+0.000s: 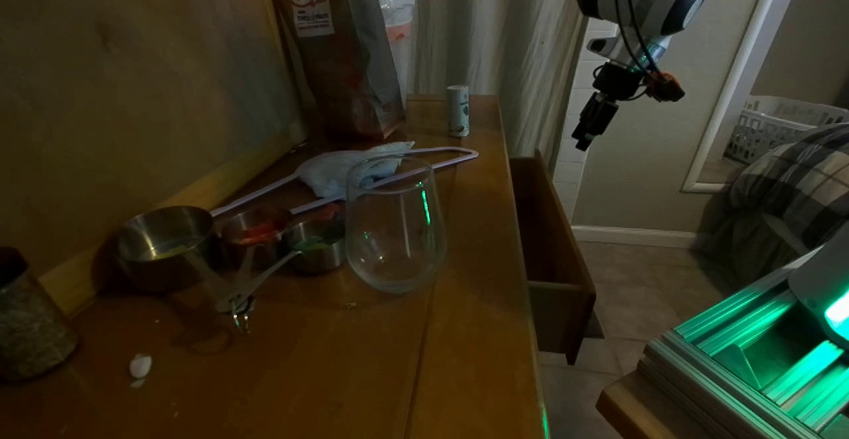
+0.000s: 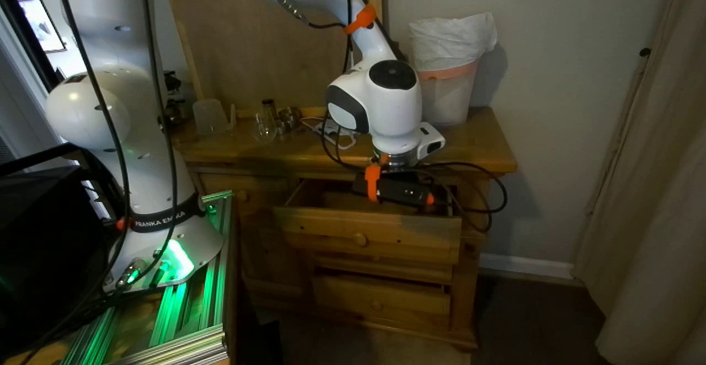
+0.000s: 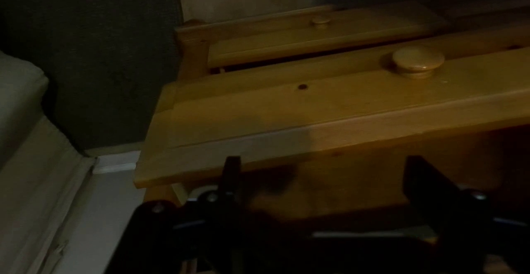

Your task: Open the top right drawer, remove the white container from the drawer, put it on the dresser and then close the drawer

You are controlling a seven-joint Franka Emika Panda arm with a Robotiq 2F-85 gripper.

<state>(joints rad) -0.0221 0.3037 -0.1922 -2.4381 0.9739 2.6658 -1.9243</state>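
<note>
The top right drawer (image 1: 560, 233) stands pulled out of the dresser (image 1: 477, 333); its front with a round knob also shows in an exterior view (image 2: 368, 238) and in the wrist view (image 3: 290, 112). The white container (image 1: 458, 111) stands upright on the dresser top, near the far end in that exterior view. It does not show in the other views. My gripper (image 1: 584, 139) is in the air above the drawer's level, apart from the container. In the wrist view my gripper (image 3: 323, 162) has its fingers wide apart with nothing between them, over the drawer's inner side.
A clear glass (image 1: 396, 227), metal measuring cups (image 1: 169, 247), a hanger (image 1: 457, 154) with a pale cloth-like bundle and a paper bag (image 1: 345, 54) are on the dresser. A bin with a white bag (image 2: 449, 67) stands at one end. A lower drawer (image 2: 380, 301) is slightly open.
</note>
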